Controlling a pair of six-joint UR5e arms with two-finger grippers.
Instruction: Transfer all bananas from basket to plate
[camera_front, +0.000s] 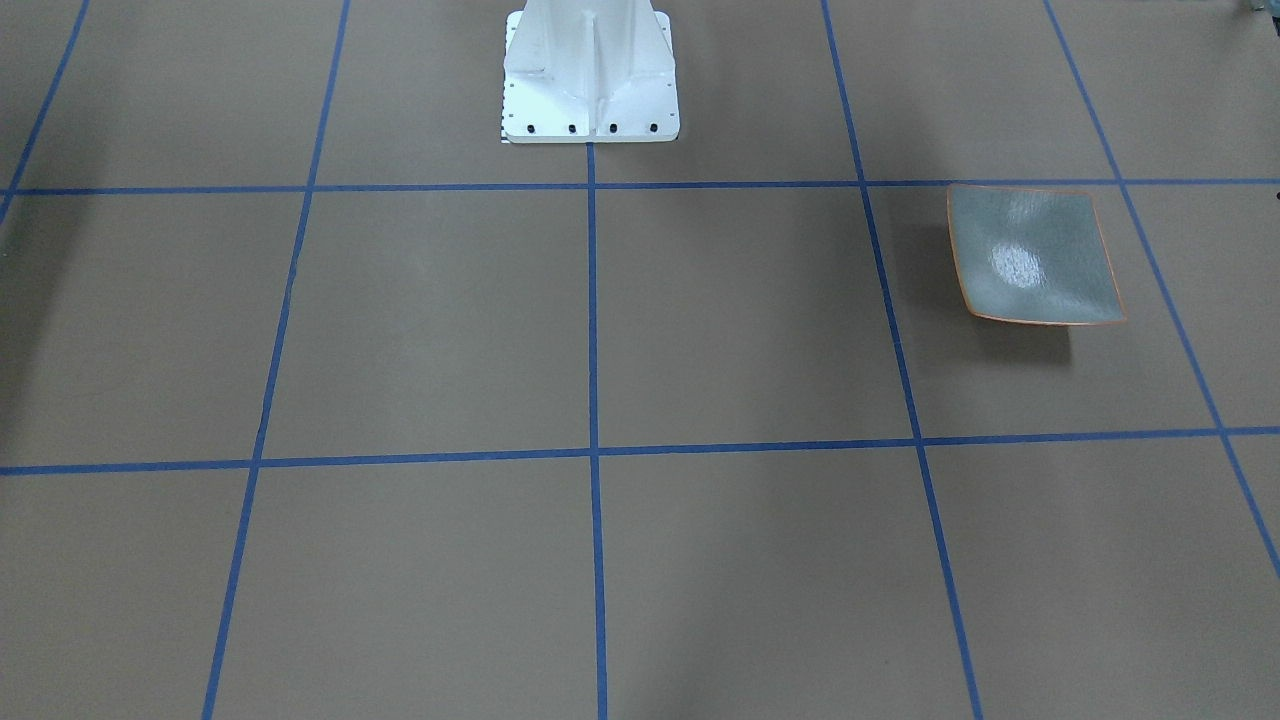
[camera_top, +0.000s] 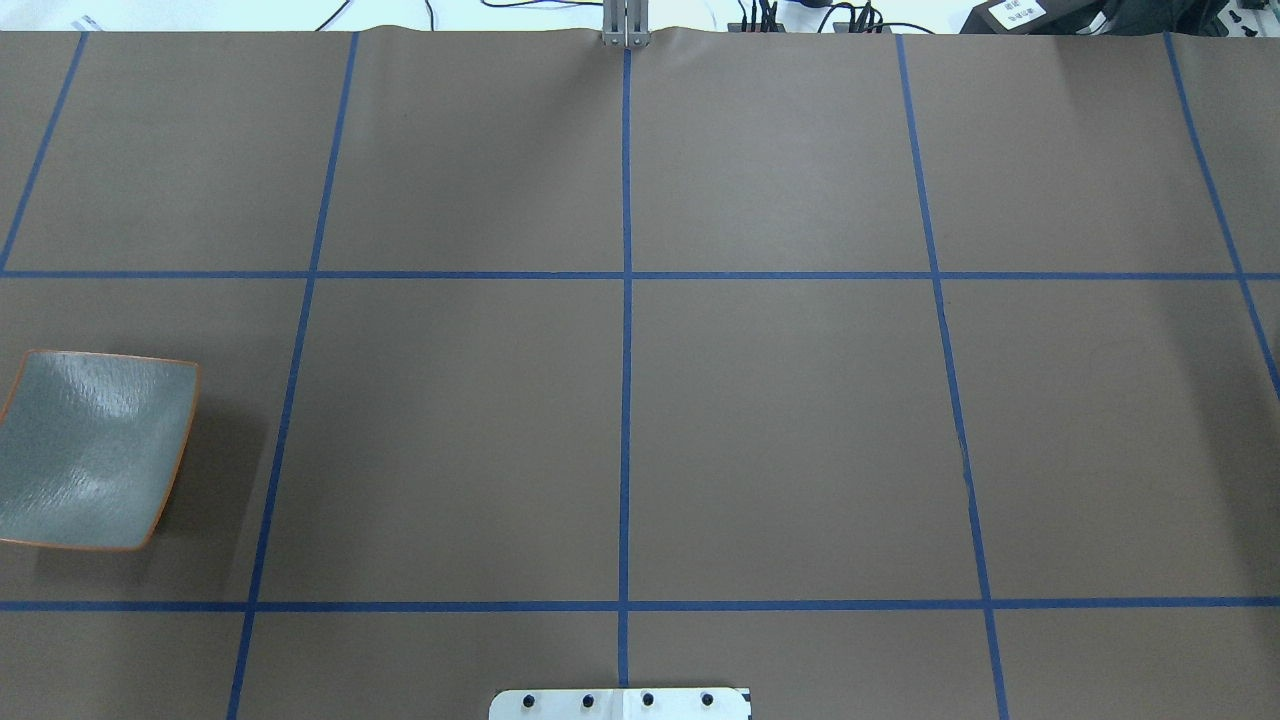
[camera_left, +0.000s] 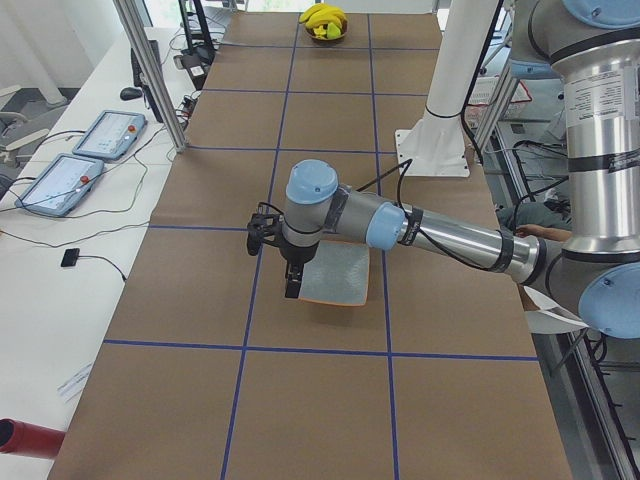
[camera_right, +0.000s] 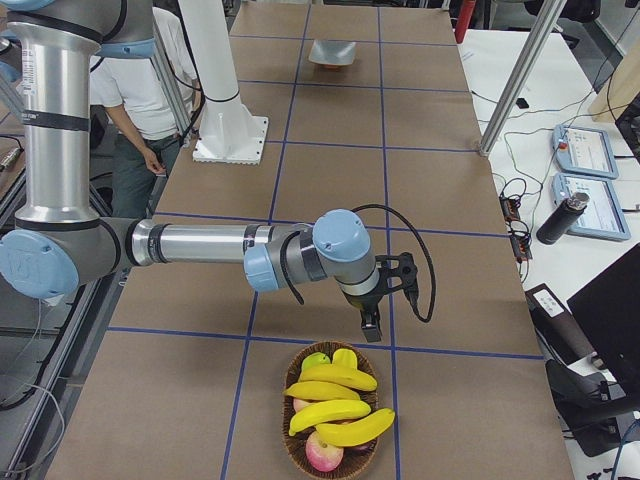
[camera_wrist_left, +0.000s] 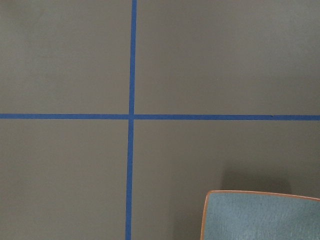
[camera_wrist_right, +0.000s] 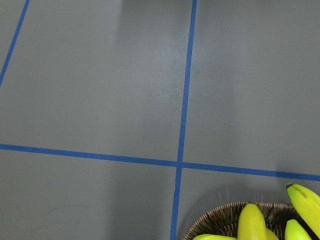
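Several yellow bananas (camera_right: 335, 400) lie in a wicker basket (camera_right: 290, 450) at the table's right end, also seen in the right wrist view as bananas (camera_wrist_right: 250, 222) over the basket's rim (camera_wrist_right: 220, 220). The grey-green plate (camera_top: 90, 450) with its orange rim sits bare at the table's left end. My right gripper (camera_right: 371, 328) hangs just beyond the basket, pointing down. My left gripper (camera_left: 291, 285) hovers at the edge of the plate (camera_left: 335, 278). Both show only in the side views, and both are wide open.
A reddish apple (camera_right: 322, 452) and a green fruit (camera_right: 315, 360) share the basket. The white robot base (camera_front: 590, 80) stands mid-table. A person (camera_right: 140, 100) stands behind the robot. Tablets (camera_left: 60, 180) and a dark bottle (camera_right: 560, 220) lie on the side bench.
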